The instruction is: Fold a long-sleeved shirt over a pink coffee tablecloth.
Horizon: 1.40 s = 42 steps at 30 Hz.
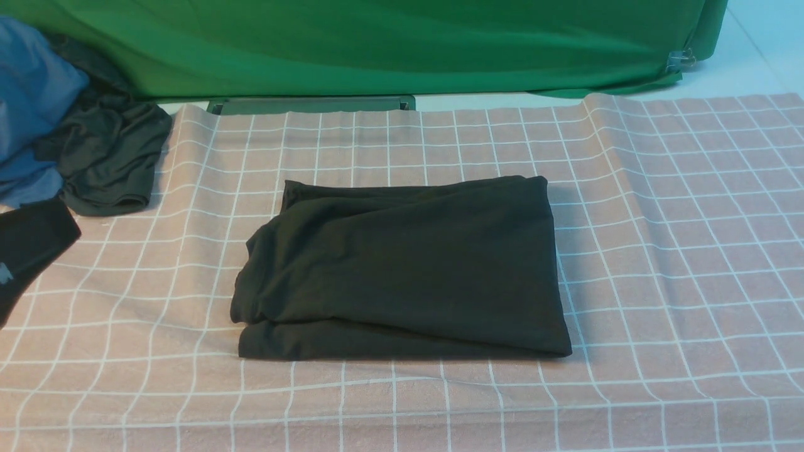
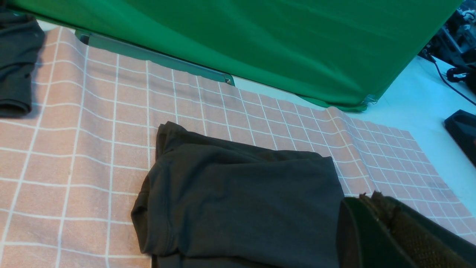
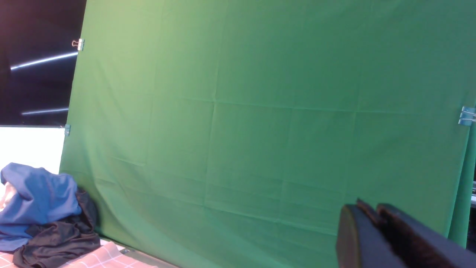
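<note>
**Folded black shirt lies mid-cloth, both arms pulled back**

From the front camera I see the long-sleeved shirt (image 1: 402, 270) folded into a rough rectangle, lying flat near the middle of the pink coffee tablecloth (image 1: 659, 251). Its right edge is straight; its left side bulges, with layers stacked unevenly. The print and neck label are not visible. At the far left a blue garment (image 1: 31, 107) and a dark grey garment (image 1: 107, 157) lie heaped together, the grey one partly over the edge of the checked cloth. My left end effector pokes in at the left edge below them. The green backdrop (image 1: 377, 44) hangs behind. The right arm doesn't show in this view, and I see no containers.

From the left wrist camera, the folded shirt (image 2: 238, 208) sits on the grid cloth (image 2: 74, 149), and the left end effector (image 2: 375, 208) shows at the frame's corner with its fingers pressed together, holding nothing, above the shirt's edge. The pale counter (image 2: 420, 96) shows beyond the cloth.

From the right wrist camera I mostly see the backdrop (image 3: 260, 111). The right end effector (image 3: 372, 219) is raised, its fingers (image 3: 353, 238) close to each other with only a thin gap, and nothing between them. The blue garment (image 3: 37, 193) and dark grey garment (image 3: 55, 238) sit low in the corner.
</note>
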Each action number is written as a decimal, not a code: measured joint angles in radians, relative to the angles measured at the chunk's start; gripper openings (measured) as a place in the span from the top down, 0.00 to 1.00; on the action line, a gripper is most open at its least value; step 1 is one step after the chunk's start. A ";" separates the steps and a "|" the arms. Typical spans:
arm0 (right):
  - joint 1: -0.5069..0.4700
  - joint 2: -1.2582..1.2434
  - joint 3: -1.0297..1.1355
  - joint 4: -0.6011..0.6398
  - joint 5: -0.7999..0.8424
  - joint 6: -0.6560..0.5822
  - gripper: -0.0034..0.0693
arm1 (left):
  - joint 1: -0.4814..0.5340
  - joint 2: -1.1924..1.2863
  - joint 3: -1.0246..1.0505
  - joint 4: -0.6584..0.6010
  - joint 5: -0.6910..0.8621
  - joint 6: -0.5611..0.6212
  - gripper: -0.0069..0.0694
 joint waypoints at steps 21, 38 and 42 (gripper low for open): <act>0.000 0.000 0.000 -0.001 0.008 0.002 0.76 | 0.149 -0.471 0.638 0.130 -0.367 0.018 0.89; 0.000 -0.001 0.000 -0.001 0.018 0.002 0.70 | 0.149 -0.485 0.698 0.159 -0.371 0.018 0.89; 0.000 -0.001 0.000 -0.001 0.018 0.002 0.69 | 0.149 -0.485 0.698 0.159 -0.371 0.018 0.89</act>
